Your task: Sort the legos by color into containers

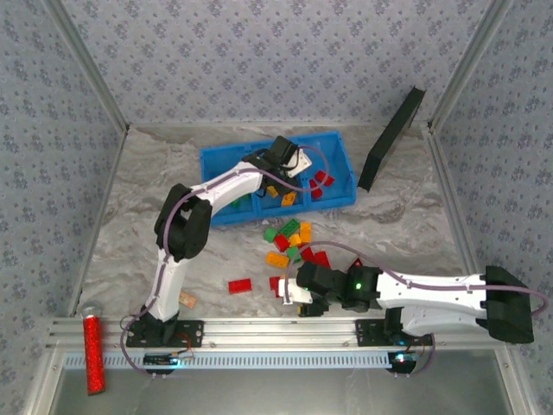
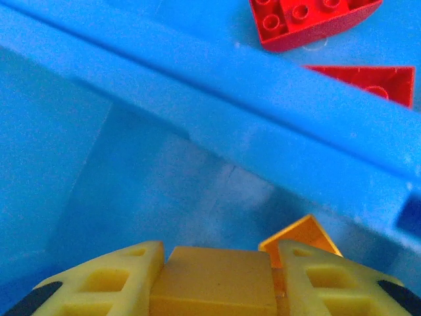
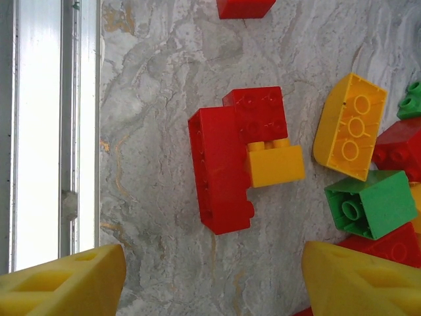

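My left gripper [image 2: 218, 249] is shut on an orange-yellow lego [image 2: 214, 280], low inside the middle compartment of the blue bin [image 1: 216, 160]. Another orange lego [image 2: 299, 237] lies just past its right finger. Beyond the divider wall [image 2: 230, 112], red legos [image 2: 302, 20] lie in the right compartment. My right gripper [image 3: 214, 263] hangs open over the table, near its front edge. Ahead of its jaws lies a long red lego [image 3: 217, 171], with a small yellow lego [image 3: 275, 164] and a square red one [image 3: 256, 112] against it. A loose pile of legos [image 1: 294, 238] sits mid-table.
A black flat panel [image 1: 393, 138] leans at the back right. A red glittery cylinder [image 1: 92, 354] lies on the front rail at the left. A single red lego [image 1: 239, 285] lies left of my right gripper [image 1: 289, 296].
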Robot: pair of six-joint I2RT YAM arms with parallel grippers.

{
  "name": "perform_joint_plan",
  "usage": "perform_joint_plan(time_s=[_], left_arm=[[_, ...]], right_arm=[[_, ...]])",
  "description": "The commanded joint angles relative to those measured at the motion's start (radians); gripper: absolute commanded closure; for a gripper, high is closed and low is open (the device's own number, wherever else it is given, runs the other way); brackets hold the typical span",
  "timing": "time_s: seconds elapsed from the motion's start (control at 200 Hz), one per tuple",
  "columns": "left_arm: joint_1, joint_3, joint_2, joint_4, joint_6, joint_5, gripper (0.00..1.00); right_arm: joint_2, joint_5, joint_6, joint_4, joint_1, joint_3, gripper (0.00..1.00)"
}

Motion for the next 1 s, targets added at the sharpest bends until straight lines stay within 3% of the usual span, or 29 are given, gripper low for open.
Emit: perform_joint_plan(time_s=[0.0, 0.345, 0.48, 0.695, 0.995], left_arm=[[-0.001, 0.06, 0.023, 0.022, -0.026, 0.02, 0.67], [0.005, 0.088, 0.042, 0.016, -0.044, 0.038, 0.35], [0.008, 0.085, 0.022, 0.021, -0.056, 0.06, 0.27], [0.011, 0.089, -0.009, 0.022, -0.06, 0.09, 0.24], [0.032, 0.09, -0.088, 0.022, -0.111, 0.164, 0.24]], right_arm=[[0.035, 0.03, -0.036, 0.019, -0.001, 0.003, 0.27], [0.148, 0.004, -0.054, 0.056, -0.032, 0.033, 0.29], [0.188, -0.017, -0.061, 0.068, -0.045, 0.051, 0.3], [0.243, -0.054, -0.076, 0.079, -0.067, 0.08, 0.33], [0.328, -0.086, -0.098, 0.056, -0.073, 0.122, 0.49]])
